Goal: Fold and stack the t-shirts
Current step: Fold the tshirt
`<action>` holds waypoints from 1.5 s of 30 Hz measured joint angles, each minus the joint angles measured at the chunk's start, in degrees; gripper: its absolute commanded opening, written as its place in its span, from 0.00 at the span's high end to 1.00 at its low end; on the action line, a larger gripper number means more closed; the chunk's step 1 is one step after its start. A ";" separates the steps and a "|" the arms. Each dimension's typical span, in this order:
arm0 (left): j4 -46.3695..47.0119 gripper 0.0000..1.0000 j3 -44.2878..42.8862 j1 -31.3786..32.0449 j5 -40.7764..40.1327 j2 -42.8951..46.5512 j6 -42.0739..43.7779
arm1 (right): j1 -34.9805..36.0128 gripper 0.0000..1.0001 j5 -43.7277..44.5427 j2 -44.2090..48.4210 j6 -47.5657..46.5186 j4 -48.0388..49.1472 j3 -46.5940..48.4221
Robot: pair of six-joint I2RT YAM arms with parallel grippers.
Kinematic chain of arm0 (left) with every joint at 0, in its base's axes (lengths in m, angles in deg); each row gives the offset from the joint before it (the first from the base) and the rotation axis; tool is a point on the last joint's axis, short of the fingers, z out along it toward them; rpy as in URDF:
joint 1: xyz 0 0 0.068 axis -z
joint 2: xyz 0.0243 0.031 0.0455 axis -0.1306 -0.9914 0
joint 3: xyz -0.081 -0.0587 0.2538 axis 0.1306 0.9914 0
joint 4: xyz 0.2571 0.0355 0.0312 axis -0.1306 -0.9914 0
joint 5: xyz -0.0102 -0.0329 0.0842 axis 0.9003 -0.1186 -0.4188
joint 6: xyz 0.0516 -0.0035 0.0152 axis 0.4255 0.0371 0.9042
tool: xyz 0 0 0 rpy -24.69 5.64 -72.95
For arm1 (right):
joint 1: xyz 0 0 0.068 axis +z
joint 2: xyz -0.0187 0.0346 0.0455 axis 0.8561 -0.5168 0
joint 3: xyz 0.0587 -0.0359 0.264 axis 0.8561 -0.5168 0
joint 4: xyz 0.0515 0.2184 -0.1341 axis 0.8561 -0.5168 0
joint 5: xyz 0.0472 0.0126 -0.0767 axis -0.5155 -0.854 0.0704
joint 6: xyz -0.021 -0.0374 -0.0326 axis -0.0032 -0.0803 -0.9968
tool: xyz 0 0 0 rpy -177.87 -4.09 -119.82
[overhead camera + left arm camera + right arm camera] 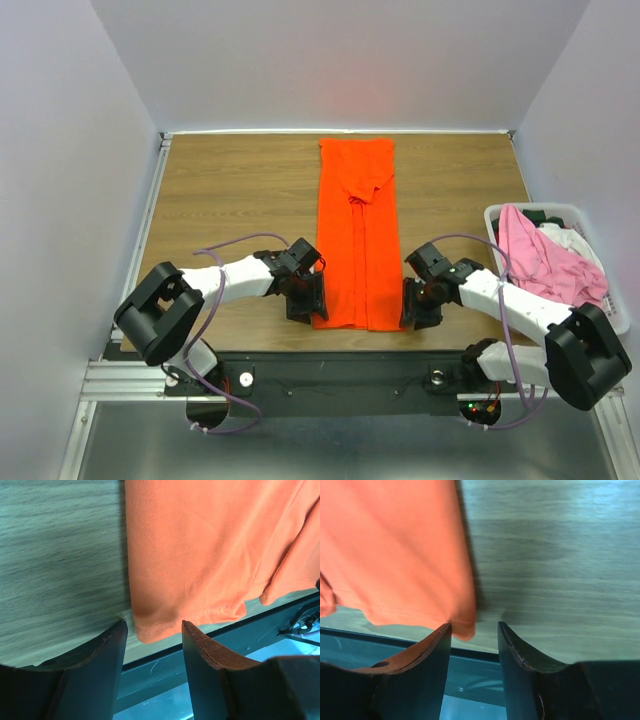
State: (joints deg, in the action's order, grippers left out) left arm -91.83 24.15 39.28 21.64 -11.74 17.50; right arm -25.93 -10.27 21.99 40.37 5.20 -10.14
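- Basically both arms reach out from their bases and bend inward, wrists low over the wooden table (pixel 230 190), one on each side of the orange t-shirt (pixel 357 240).
- Orange t-shirt: folded lengthwise into a long narrow strip at the table's centre, collar end at the far edge, hem end close to the near edge.
- Left gripper (pixel 307 298): just beside the strip's near-left corner, pointing down at the table.
- Left wrist view: fingers (pixel 107 650) spread wide, and the hem corner sits in the gap just ahead of the tips. Nothing pinched. Cannot tell if the tips touch cloth.
- Right gripper (pixel 420 303): just beside the near-right corner, mirrored pose, also pointing down.
- Right wrist view: fingers (pixel 520 650) spread. The shirt's corner lies right at the tip of the finger on the shirt side and pokes a little into the gap; the other finger is over bare wood. Nothing gripped.
- White plastic bin (pixel 560 208) at the table's right edge, well apart from the strip, with a pink t-shirt (pixel 540 260) heaped in it and some white cloth (pixel 567 238) behind.
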 measured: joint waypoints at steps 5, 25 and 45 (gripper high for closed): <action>-0.02 0.41 0.00 0.02 -0.02 0.00 0.28 | 0.00 0.54 -0.92 -0.46 0.42 1.95 0.00; -2.62 0.48 -1.14 2.38 -1.51 -0.81 0.85 | 0.00 0.89 -1.86 -1.92 1.68 3.65 -1.01; -9.27 0.69 -6.27 7.06 -8.09 -5.01 -2.84 | 0.00 0.90 -3.48 -1.62 1.70 3.65 -1.01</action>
State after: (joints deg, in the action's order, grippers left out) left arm -101.10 17.88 46.34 13.55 -16.74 14.66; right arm -25.93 -13.75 20.37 42.07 8.85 -11.14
